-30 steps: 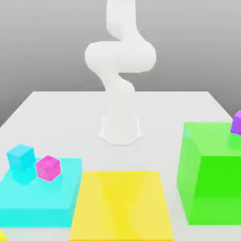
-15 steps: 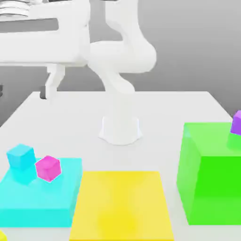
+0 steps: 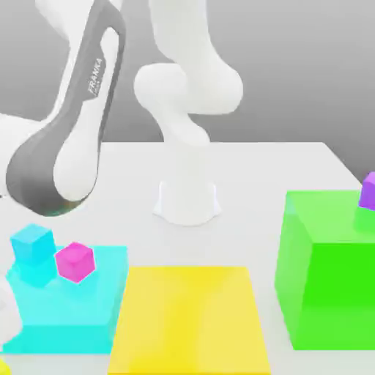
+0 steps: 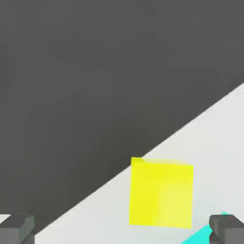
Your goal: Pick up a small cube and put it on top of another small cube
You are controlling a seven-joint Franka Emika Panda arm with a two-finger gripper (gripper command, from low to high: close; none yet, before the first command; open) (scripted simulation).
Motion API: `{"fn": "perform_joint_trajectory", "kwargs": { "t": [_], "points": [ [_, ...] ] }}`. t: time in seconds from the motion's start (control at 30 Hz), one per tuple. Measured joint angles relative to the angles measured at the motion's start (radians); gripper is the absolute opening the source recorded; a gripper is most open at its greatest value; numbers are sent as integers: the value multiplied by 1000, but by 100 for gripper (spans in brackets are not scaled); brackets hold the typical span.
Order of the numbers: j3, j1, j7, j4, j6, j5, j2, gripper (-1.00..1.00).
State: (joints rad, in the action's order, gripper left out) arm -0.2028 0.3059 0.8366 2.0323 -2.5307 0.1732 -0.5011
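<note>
A white worktop (image 3: 278,168) carries coloured blocks under a grey backdrop. At the exterior view's lower-left corner sits the small yellow cube (image 3: 4,366), beside the cyan block (image 3: 88,307). The tool (image 4: 121,228) hangs spread and empty, its fingertips (image 4: 16,228) still above that cube.

— How many small cubes can you count?

— Four: a cyan cube (image 3: 31,244), a magenta cube (image 3: 75,262), a purple cube (image 3: 368,190) and a small yellow cube (image 4: 161,192).

— And the big blocks?

— Three: one cyan block (image 3: 69,311), one flat yellow block (image 3: 190,318), one green block (image 3: 329,271).

— Arms?

— One white arm (image 3: 80,124), on one table (image 3: 256,168).
</note>
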Motion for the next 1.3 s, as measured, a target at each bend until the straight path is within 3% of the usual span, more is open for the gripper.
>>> {"fn": "perform_joint_trajectory", "kwargs": {
  "t": [0.1, 0.13, 0.33, 0.5, 0.9, 1.2, 1.3],
  "points": [
    [22, 24, -17, -25, -71, 28, -109, 0],
    [29, 30, -21, -31, -91, 35, -135, -100],
    [32, 32, -25, -34, -100, 40, -148, -100],
    [-4, 4, -3, 2, -4, 9, -15, -100],
    [-77, -43, 143, 365, 60, -122, 423, -100],
    [-40, 17, 285, 644, 106, -258, 758, -100],
    [-41, 21, 291, 694, 32, -260, 734, -100]
  ]
}}
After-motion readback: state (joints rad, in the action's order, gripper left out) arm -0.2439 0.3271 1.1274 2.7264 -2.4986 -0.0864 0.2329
